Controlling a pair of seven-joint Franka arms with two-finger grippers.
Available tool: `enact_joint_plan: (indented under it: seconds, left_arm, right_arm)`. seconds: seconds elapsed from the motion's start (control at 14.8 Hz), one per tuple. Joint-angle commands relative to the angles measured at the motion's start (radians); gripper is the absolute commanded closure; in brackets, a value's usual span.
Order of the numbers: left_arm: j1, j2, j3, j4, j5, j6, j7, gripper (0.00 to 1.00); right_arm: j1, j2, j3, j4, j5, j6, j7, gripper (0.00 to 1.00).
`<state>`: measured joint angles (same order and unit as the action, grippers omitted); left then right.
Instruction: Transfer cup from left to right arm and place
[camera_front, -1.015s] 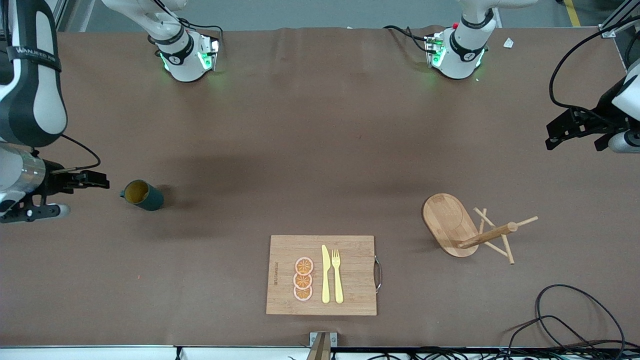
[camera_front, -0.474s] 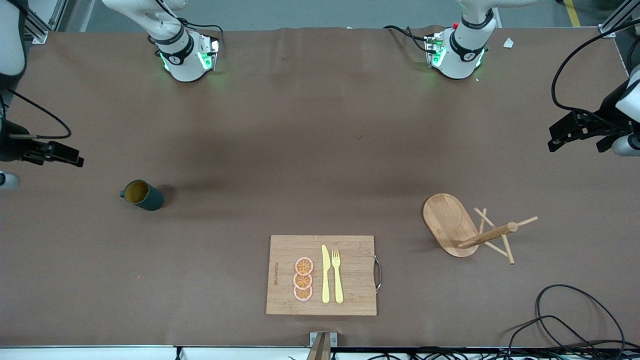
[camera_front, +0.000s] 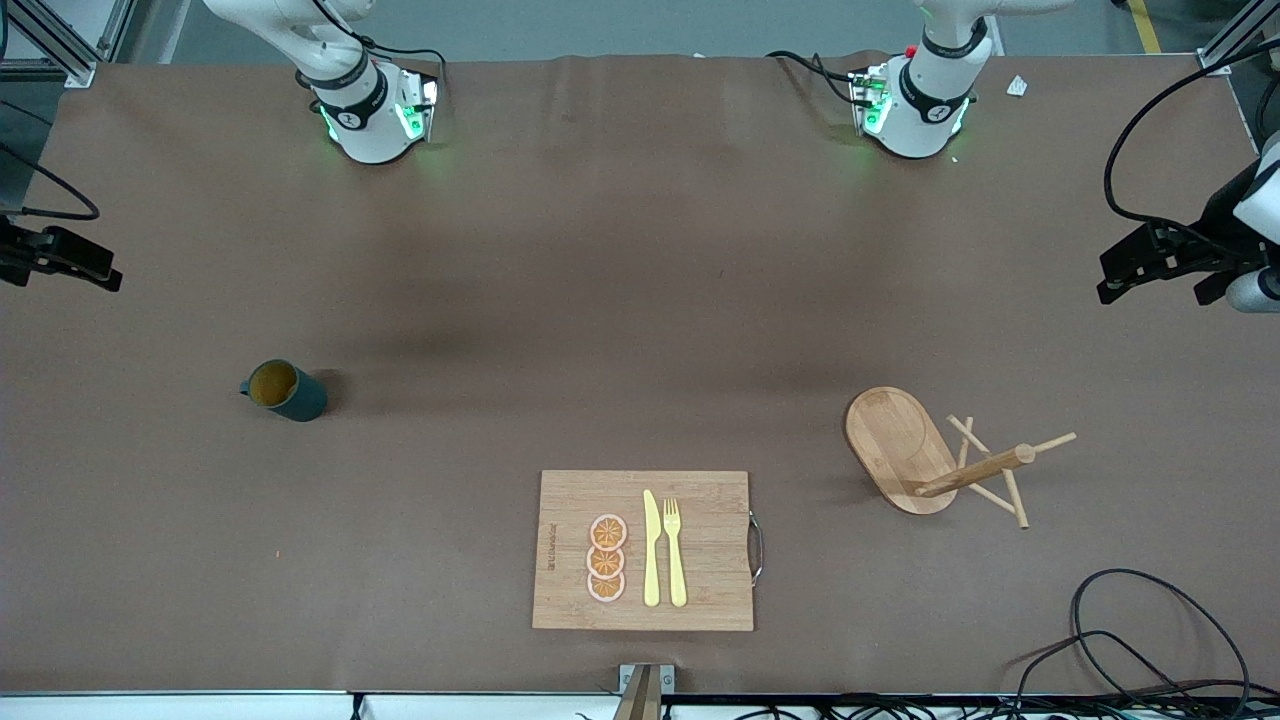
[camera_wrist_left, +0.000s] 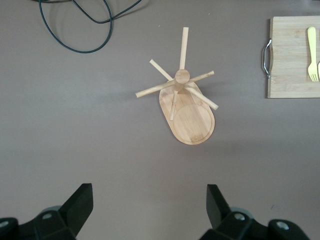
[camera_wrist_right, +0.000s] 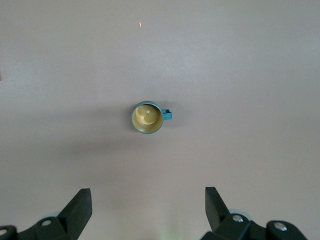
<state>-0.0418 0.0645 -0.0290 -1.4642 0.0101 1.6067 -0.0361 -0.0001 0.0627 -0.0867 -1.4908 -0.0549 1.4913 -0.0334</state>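
Observation:
The dark teal cup (camera_front: 285, 390) stands upright on the brown table toward the right arm's end, its ochre inside showing. In the right wrist view the cup (camera_wrist_right: 148, 118) sits alone on the cloth, well clear of the fingers. My right gripper (camera_front: 90, 270) hangs high over the table's edge at that end, open and empty, and its wrist view shows the right gripper (camera_wrist_right: 147, 206) spread wide. My left gripper (camera_front: 1150, 290) waits over the table's edge at the left arm's end. Its wrist view shows the left gripper (camera_wrist_left: 149, 202) open with nothing in it.
A wooden mug tree (camera_front: 925, 455) on an oval base stands toward the left arm's end. A cutting board (camera_front: 710, 550) nearest the front camera carries orange slices (camera_front: 607, 558), a yellow knife (camera_front: 651, 550) and a fork (camera_front: 675, 550). Black cables (camera_front: 1150, 630) lie at the near corner.
The right gripper has risen and drawn away from the cup toward the table's edge. The cup and the left gripper have stayed put.

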Motion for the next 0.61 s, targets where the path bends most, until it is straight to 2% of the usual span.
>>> enact_joint_plan:
  seconds: [0.0, 0.2, 0.34, 0.54]
  left_arm:
    - [0.011, -0.005, -0.005, -0.001, -0.009, 0.007, 0.015, 0.00]
    - [0.010, -0.002, -0.005, -0.001, -0.009, 0.007, 0.002, 0.00]
    - [0.008, 0.000, -0.005, 0.011, -0.018, 0.007, -0.016, 0.00]
    - [0.010, 0.000, -0.005, 0.012, -0.016, 0.007, -0.048, 0.00]
  right_arm:
    - [-0.004, 0.020, 0.001, 0.026, -0.013, -0.014, 0.021, 0.00]
    - [-0.004, 0.019, -0.001, 0.026, 0.012, -0.013, 0.023, 0.00]
    - [-0.014, 0.015, -0.005, 0.020, 0.062, -0.020, 0.029, 0.00]
    - [-0.014, 0.014, -0.002, 0.018, 0.063, -0.045, 0.101, 0.00]
